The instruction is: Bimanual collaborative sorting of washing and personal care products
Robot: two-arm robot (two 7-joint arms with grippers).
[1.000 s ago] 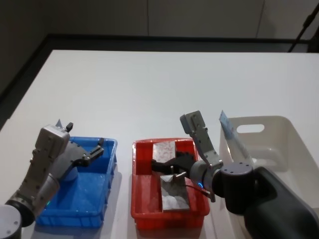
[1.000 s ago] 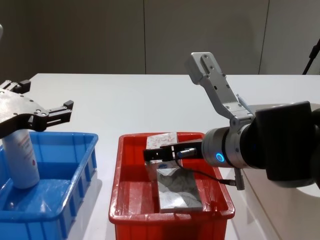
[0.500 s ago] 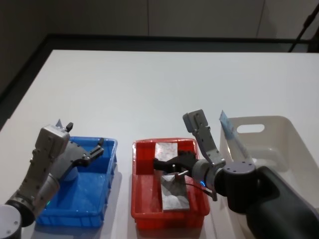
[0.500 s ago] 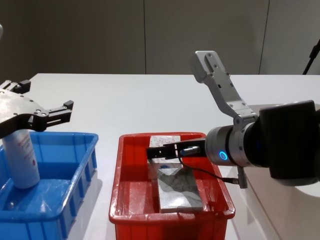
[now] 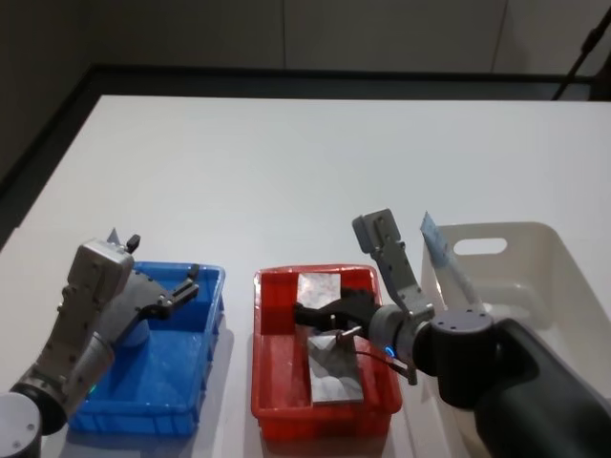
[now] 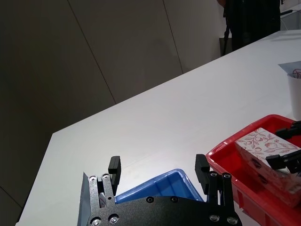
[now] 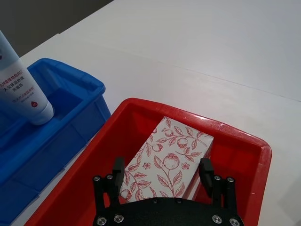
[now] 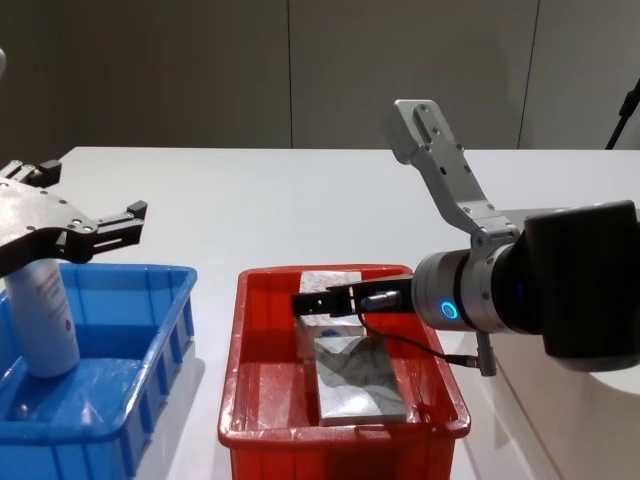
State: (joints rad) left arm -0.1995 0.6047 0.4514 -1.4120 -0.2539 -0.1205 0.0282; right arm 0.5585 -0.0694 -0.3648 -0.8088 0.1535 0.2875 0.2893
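While your right gripper [image 8: 325, 299] hangs inside the red bin [image 5: 270, 382], its black fingers are spread and close on nothing. Straight ahead of its fingertips, at the bin's far end, a white box with the pink-red leaf print [image 7: 165, 160] stands propped against the wall; the right wrist view shows it sitting between the two open fingers, apart from both. Just under the gripper a second flat box [image 8: 357, 377] lies on the bin floor.

Over to that gripper's left, beyond the red wall, you have the blue bin [image 8: 120, 420]. Your left gripper [image 8: 85, 228] hovers above its rear left part, fingers spread wide with only air between them. Directly below it a pale-blue tube with red print [image 8: 43, 319] stands upright on the blue floor; in the right wrist view you can see the same tube [image 7: 19, 84] leaning slightly toward the bin's corner.

On the right gripper's other side sits the white bin [image 5: 535, 277], close beside the red one. Another pale-blue tube [image 5: 442, 256] leans at its far-left corner, tip poking above the rim.

All three bins rest on a plain white table [image 5: 286, 172], whose wide bare top stretches away beyond both grippers to a dark edge. Behind it you see flat grey wall panels [image 8: 200, 70], with a dark stand leg [image 8: 628, 105] at the far right.
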